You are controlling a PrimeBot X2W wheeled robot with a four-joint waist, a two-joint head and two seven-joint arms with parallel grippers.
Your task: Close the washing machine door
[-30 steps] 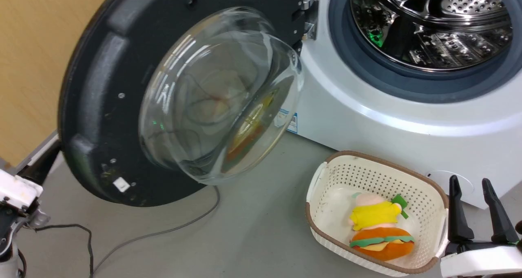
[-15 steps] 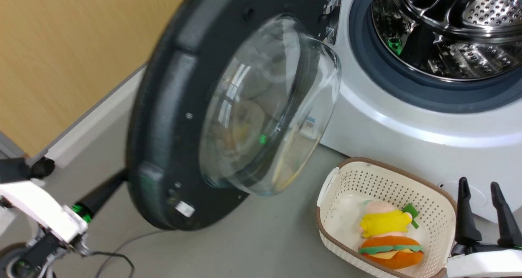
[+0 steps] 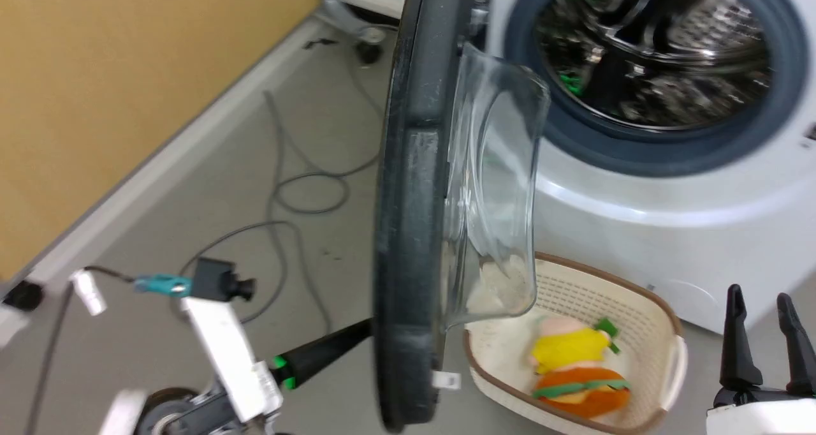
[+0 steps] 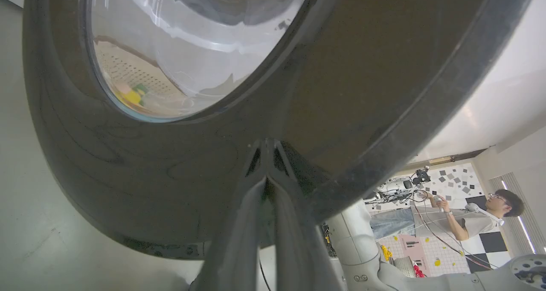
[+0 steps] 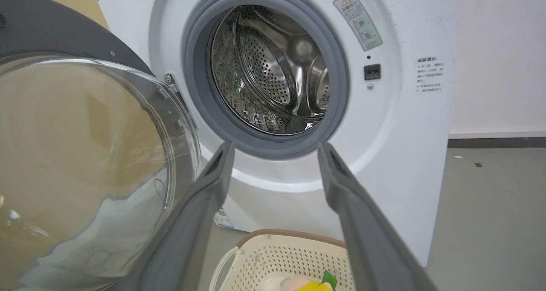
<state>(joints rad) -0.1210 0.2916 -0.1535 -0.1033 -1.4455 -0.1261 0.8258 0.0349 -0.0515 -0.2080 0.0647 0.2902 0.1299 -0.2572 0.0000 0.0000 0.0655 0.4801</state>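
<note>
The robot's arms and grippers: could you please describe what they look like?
The right gripper has two long, dark, tapering fingers on a white base. The left gripper looks alike, with a green ring at its root, a white forearm, a black camera and a teal plug.

Glossy black washing machine door (image 3: 408,199); white washing machine (image 3: 637,231) — grey gasket (image 5: 341,82), perforated steel drum (image 5: 264,69) — brown-rimmed, hole-patterned cream basket (image 3: 637,294).

All three cameras are viewing the glossy black round door (image 3: 411,199); the left wrist's is closest, door at twelve o'clock.
</note>
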